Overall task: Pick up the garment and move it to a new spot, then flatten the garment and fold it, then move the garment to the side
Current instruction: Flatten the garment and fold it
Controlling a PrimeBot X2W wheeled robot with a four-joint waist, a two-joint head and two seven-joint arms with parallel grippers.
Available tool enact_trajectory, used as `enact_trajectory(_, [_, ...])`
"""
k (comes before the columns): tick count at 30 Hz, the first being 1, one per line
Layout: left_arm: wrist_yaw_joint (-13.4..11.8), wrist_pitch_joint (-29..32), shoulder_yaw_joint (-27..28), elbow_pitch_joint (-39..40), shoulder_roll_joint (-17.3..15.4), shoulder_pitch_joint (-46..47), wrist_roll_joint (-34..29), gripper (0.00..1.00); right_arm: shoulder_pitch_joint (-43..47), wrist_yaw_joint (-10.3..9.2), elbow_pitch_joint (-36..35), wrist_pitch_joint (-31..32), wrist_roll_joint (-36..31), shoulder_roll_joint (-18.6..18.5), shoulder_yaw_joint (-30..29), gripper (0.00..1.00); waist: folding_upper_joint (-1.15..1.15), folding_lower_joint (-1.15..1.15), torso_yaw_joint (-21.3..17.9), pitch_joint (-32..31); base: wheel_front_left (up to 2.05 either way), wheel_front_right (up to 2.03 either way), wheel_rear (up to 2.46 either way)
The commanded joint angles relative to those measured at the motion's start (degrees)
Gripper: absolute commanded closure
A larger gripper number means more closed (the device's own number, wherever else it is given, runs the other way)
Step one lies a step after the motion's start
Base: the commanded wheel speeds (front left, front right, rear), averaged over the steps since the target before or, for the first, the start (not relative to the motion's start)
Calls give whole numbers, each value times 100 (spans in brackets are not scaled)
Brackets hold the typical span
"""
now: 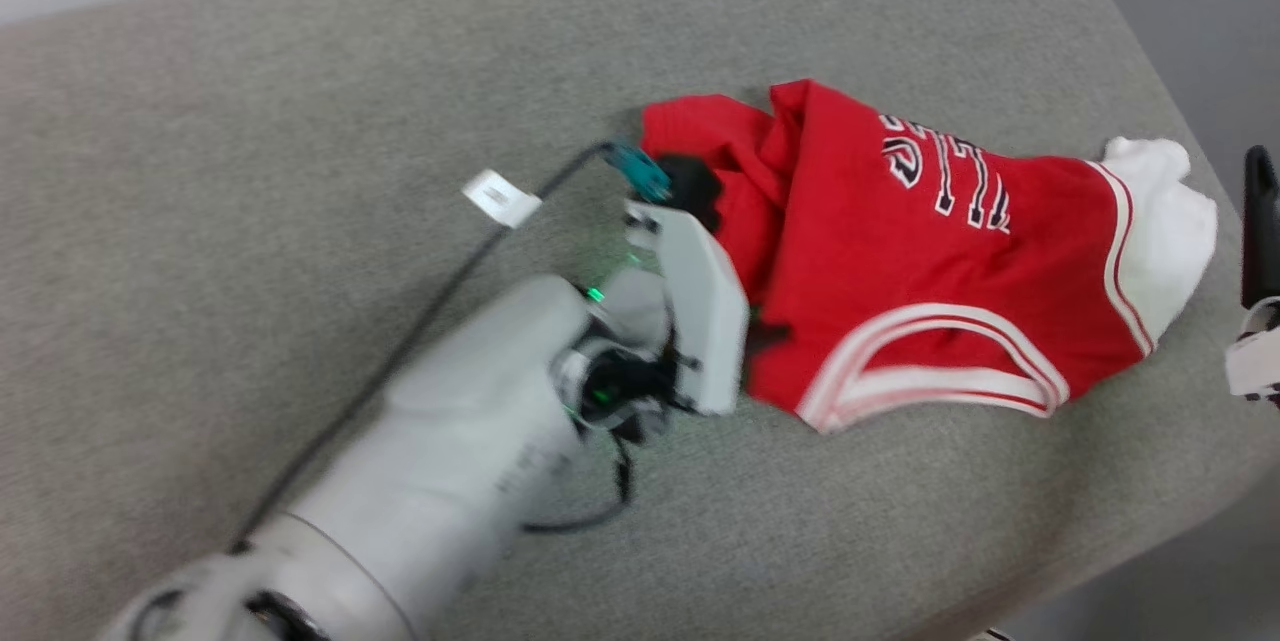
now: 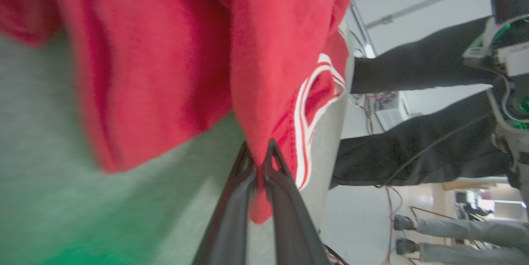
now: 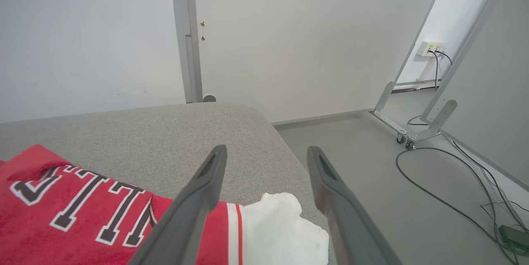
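The garment [image 2: 165, 50] is blurred in the left wrist view and runs off its top edge. In the head view the left forearm [image 1: 440, 461] is smeared, the right gripper [image 1: 1260, 211] is cut by the right edge, and the lettering [image 1: 945, 176] is partly lost in folds

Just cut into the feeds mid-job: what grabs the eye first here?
A crumpled red basketball jersey with black lettering lies on the right part of the grey padded table. The left gripper is shut on a fold of its red cloth. The right gripper hangs open by the white sleeve piece at the table's right edge.
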State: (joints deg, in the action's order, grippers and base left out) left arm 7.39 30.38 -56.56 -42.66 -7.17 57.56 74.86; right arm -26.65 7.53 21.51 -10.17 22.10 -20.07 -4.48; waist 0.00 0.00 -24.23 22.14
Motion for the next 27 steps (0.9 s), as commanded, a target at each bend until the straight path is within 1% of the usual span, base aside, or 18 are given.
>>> enact_trajectory(1, [12,-111,11,-9,-180,172,-50,100,64,-8,-10,-6,-33,-48,-46,0,0,0,178,-139,0,0,0])
enact_trajectory(3, [12,-245,62,20,-301,347,-31,100,116,-8,-36,24,-40,-57,-59,0,0,0,289,-219,0,0,0])
enact_trajectory(5, [12,-343,5,52,-550,611,-176,100,164,-8,-73,49,-63,-78,-86,0,0,0,387,-293,0,0,0])
enact_trajectory(7, [11,-479,-250,71,-882,973,-615,100,181,-8,-123,99,-55,-84,-107,0,0,0,466,-354,0,0,0])
enact_trajectory(8, [11,-479,-250,71,-882,973,-615,100,181,-8,-123,99,-55,-84,-107,0,0,0,466,-354,0,0,0])
enact_trajectory(9, [11,-584,-389,58,-1027,1135,-830,100,200,-8,-153,112,-68,-90,-116,0,0,0,501,-381,0,0,0])
enact_trajectory(10, [11,-671,-495,43,-1104,1267,-994,100,225,-8,-178,141,-81,-95,-121,0,0,0,529,-405,0,0,0])
enact_trajectory(13, [12,-957,-865,146,-1168,1703,-1515,100,275,-8,-256,198,-89,-71,-135,0,0,0,581,-432,0,0,0])
enact_trajectory(16, [12,-1180,-1260,326,-1044,1857,-1887,100,293,-8,-343,250,-107,-51,-150,0,0,0,614,-428,0,0,0])
enact_trajectory(19, [11,-1225,-1569,636,-712,1737,-2299,100,338,-8,-405,298,-92,-20,-150,0,0,0,619,-370,0,0,0])
enact_trajectory(23, [9,-1254,-1648,858,-156,1409,-2513,100,297,-8,-475,311,-68,63,-86,0,0,0,527,-243,0,0,0])
enact_trajectory(25, [3,-1325,-1671,773,108,1123,-2475,100,260,-8,-472,290,-43,115,-58,0,0,0,457,-188,0,0,0])
enact_trajectory(27, [2,-1470,-1670,598,262,983,-2503,100,217,-8,-444,259,-22,177,-22,0,0,0,371,-128,0,0,0])
